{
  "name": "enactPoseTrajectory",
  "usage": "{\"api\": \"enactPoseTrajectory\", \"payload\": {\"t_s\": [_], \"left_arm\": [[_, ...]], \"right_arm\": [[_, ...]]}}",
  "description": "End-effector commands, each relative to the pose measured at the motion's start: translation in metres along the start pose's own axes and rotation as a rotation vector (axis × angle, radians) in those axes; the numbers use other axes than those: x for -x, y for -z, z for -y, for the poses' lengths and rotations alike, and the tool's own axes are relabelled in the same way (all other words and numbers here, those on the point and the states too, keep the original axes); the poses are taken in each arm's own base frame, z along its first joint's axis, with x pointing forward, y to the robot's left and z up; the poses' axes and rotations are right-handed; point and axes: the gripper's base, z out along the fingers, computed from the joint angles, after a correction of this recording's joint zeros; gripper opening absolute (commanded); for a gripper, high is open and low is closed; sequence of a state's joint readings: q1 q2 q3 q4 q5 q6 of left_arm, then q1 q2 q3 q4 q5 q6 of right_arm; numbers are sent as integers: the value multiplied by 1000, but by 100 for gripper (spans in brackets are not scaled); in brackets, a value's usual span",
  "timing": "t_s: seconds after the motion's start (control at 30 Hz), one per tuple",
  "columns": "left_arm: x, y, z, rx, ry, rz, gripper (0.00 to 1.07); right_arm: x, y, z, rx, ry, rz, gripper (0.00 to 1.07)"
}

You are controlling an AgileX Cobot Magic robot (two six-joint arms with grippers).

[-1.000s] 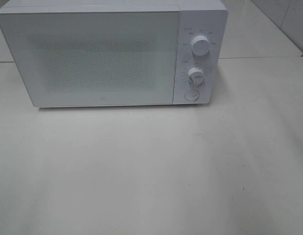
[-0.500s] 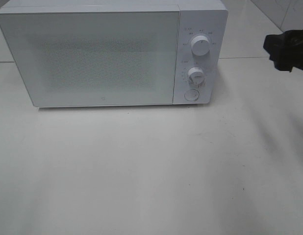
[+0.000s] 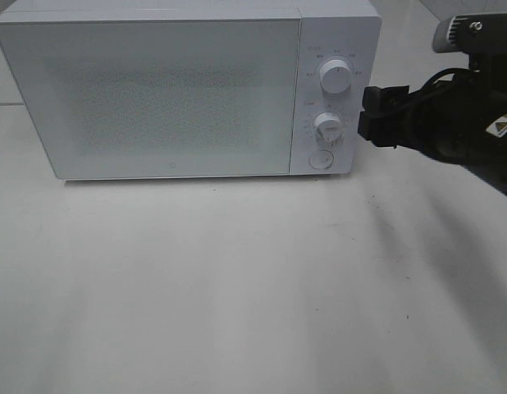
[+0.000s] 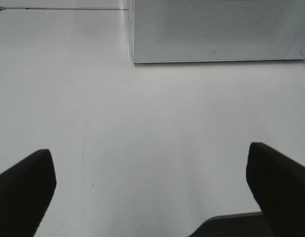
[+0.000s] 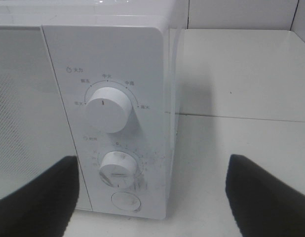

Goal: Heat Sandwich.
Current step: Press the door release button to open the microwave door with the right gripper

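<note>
Hovering near the lower knob (image 3: pixel 328 125) of the microwave (image 3: pixel 171 98), the right tool (image 3: pixel 370 115) is released, empty; the left tool (image 4: pixel 152 192), over the tabletop (image 3: pixel 237 279), is released too.

The microwave (image 3: pixel 171 90) is showing a smooth white casing with a faint sheen, though whether it is plastic or painted metal is not clear. Its door (image 3: pixel 155 98) is looking glossy over a fine dotted mesh. The upper knob (image 3: pixel 335 77) and lower knob (image 3: pixel 328 126) are reading as smooth white plastic, with grey scuffing around the lower one. The worktop (image 3: pixel 237 279) is appearing off-white, smooth and mostly matt, faintly scratched. The right gripper (image 3: pixel 370 115) and left gripper (image 4: pixel 148 150) are showing matt black plastic.
</note>
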State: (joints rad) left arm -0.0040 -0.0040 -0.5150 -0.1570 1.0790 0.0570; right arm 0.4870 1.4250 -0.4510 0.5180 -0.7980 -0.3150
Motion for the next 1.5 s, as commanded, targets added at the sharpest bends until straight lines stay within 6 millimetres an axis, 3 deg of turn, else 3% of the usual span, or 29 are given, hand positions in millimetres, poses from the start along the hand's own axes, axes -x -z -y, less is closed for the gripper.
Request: {"api": "enactPoseTrajectory", "payload": {"t_s": [0.03, 0.67, 1.03, 1.23, 1.3, 1.37, 1.47, 1.5], "left_arm": [[-1, 2, 1, 1, 4, 22, 98], [-1, 2, 1, 1, 4, 22, 98], [-1, 2, 1, 1, 4, 22, 98], [-1, 2, 1, 1, 4, 22, 98], [-1, 2, 1, 1, 4, 22, 98], [-1, 2, 1, 1, 4, 22, 98], [-1, 2, 1, 1, 4, 22, 98], [-1, 2, 1, 1, 4, 22, 98]], "right_arm": [[-9, -3, -13, -48, 4, 24, 76], [-56, -14, -50, -50, 46, -96, 76], [-61, -17, -53, -55, 23, -119, 75], [-62, -17, -53, -64, -164, -122, 73], [-63, -17, -54, -74, -347, -127, 70], [-63, -17, -54, -77, -404, -127, 69], [-63, -16, -54, -96, -694, -118, 63], [-63, -16, -54, -96, -694, -118, 63]]}}
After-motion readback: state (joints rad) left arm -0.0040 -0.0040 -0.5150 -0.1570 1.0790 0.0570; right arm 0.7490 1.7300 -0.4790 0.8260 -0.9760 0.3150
